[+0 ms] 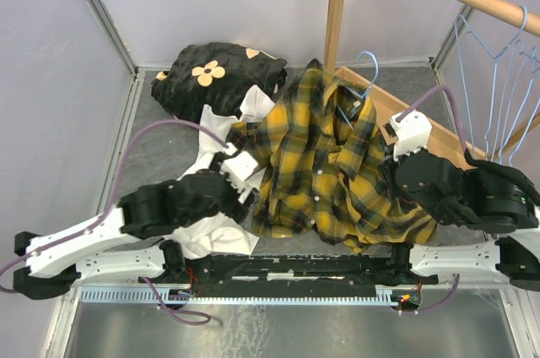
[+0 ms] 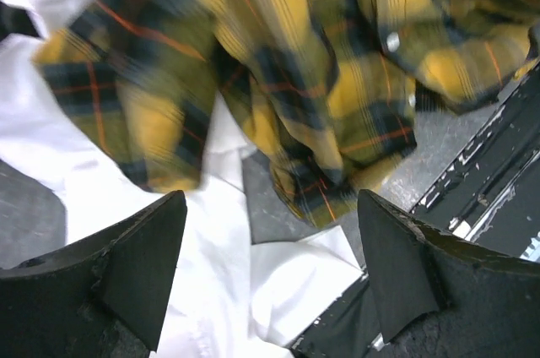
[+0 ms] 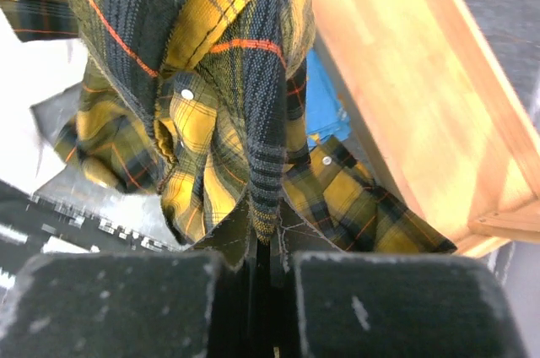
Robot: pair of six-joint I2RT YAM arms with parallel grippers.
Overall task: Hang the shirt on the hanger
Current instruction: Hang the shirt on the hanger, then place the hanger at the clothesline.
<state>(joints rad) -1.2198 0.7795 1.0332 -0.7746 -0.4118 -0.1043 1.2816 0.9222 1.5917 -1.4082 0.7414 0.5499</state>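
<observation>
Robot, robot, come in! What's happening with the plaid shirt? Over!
Left gripper open, empty. Right gripper shut on the plaid shirt. Hook of the blue hanger pokes out by the collar. White garment bunched beside the shirt, under the left gripper.

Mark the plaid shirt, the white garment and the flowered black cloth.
plaid shirt [image 1: 325,172], top view, its middle front.
white garment [image 2: 211,282], left wrist view, a flat fold.
flowered black cloth [image 1: 208,73], top view, its cream flower.
</observation>
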